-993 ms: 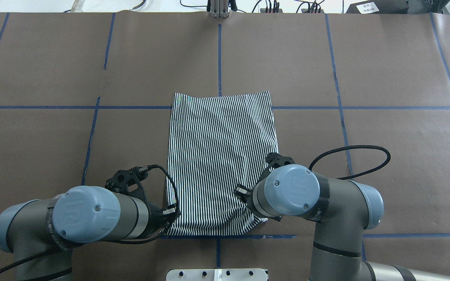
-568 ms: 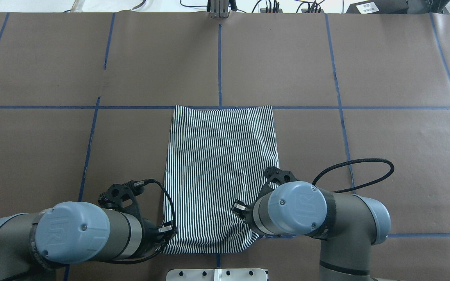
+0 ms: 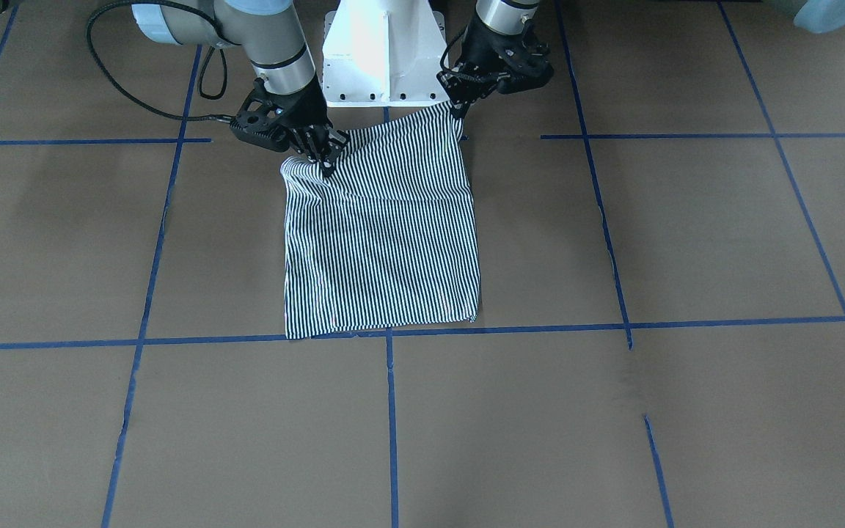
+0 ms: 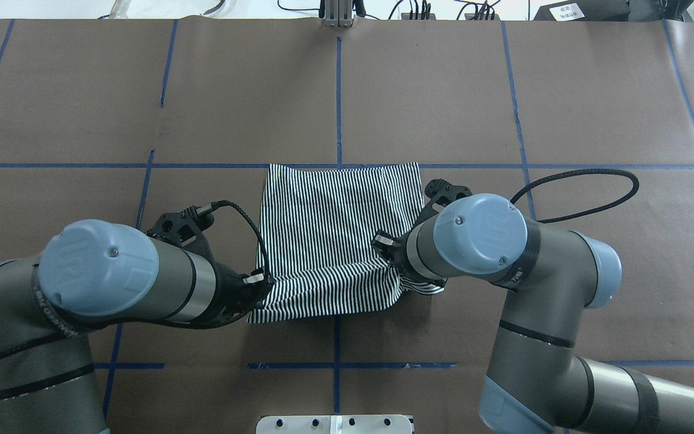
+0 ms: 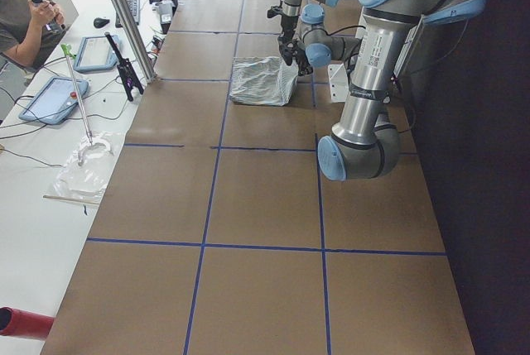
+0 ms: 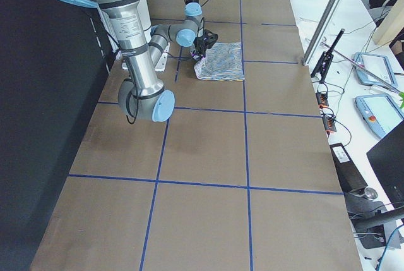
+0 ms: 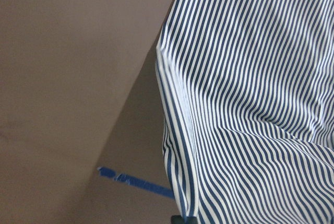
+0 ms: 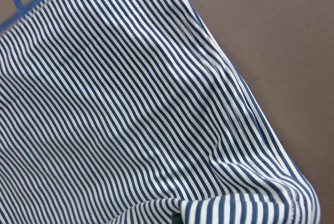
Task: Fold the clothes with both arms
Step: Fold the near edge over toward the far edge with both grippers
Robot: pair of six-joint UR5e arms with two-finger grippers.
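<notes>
With left claw (image 3: 458, 111) clamped on a corner and right claw clamped well in from the other, we are lifting the near edge of the polo shirt (image 4: 335, 223), flat a moment ago, forward over the rest lying on the bench (image 4: 503, 108), starting the fold.

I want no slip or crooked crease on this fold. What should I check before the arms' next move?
1. Grip of left tool on its shirt corner: ok, pinched.
2. Grip of right tool on its corner: not ok; pinched well in from it.
3. Lift of held edge off the table: ok, raised.
4. Tools level with each other: not ok; the right tool is farther forward, so the edge slants.
5. Lie of far hem along the tape line: ok, flat.
6. Cloth smooth near the tools: not ok; it bunches by the right tool.
</notes>
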